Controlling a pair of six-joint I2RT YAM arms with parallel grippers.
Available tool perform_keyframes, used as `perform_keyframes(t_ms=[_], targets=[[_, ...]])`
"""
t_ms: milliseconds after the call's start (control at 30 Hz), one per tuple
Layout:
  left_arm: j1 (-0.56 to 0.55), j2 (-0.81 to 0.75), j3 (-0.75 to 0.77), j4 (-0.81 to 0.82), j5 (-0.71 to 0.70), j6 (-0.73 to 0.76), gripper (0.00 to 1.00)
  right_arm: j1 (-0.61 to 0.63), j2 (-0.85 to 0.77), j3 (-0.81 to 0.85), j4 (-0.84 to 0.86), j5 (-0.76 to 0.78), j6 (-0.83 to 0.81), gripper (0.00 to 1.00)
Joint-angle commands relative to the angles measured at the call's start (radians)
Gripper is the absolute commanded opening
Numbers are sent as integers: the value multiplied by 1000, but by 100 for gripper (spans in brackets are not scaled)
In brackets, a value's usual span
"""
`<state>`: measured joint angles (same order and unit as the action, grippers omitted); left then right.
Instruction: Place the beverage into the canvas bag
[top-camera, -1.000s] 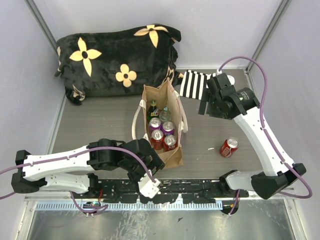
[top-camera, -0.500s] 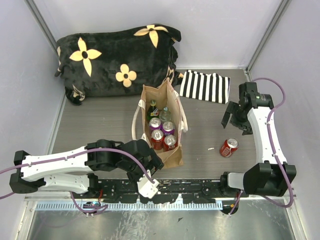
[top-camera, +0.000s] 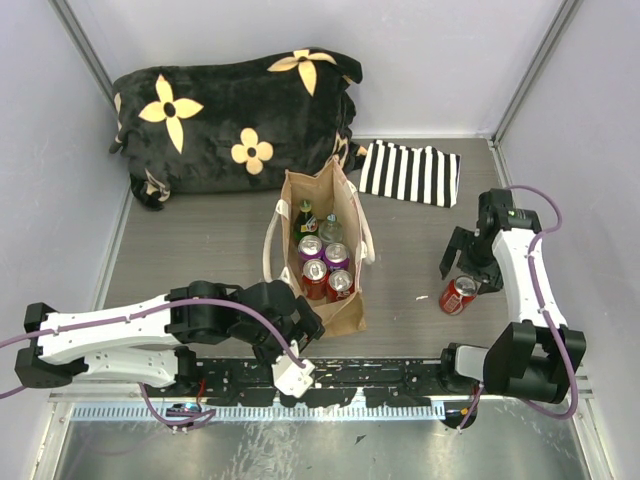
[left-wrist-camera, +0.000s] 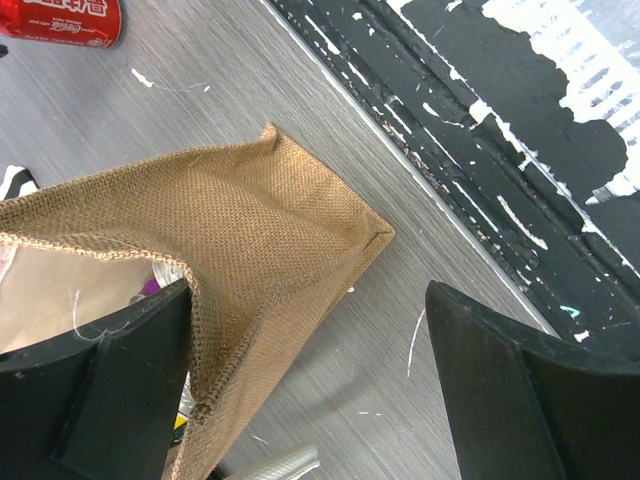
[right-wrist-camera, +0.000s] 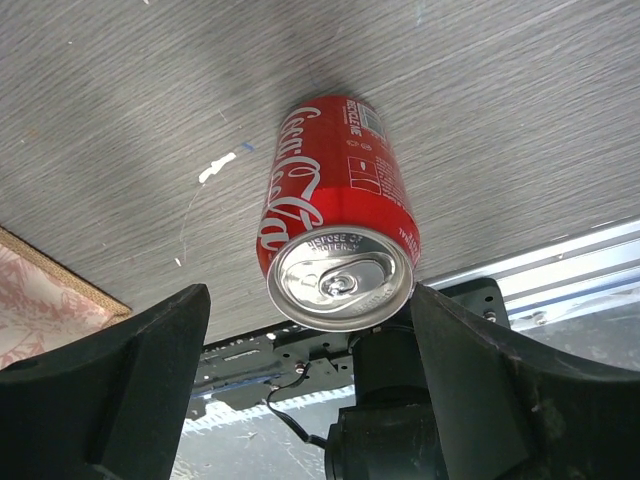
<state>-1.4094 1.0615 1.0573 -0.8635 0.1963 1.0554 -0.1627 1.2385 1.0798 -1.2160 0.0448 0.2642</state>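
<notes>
Tabletop scene: we are seeing the left gripper gaping wide at the near corner of the canvas bag, which is standing upright mid-table, holding cans and bottles. Right of it the beverage, a red cola can, is standing upright outside the bag, the right gripper hanging over it, fingers spread either side.

Overhead view looks down on everything — both wrist views sit low and close, sharing the red can.
</notes>
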Motion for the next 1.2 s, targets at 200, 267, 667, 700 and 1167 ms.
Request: perform_keyframes(t_ms=[200, 267, 667, 700, 1167], targets=[[-9, -14, -36, -13, 12, 1, 98, -24, 4, -78, 93, -58, 4, 88], [-9, -14, -35, -11, 8, 1, 98, -27, 9, -91, 103, -58, 6, 88], [-10, -17, -36, -12, -10, 8, 98, -35, 27, -169, 148, -59, 14, 86], [-10, -16, -36, -11, -11, 9, 98, -36, 26, -172, 149, -57, 16, 85], [-3, -16, 4, 97, -156, 47, 98, -43, 10, -2, 92, -67, 15, 1]])
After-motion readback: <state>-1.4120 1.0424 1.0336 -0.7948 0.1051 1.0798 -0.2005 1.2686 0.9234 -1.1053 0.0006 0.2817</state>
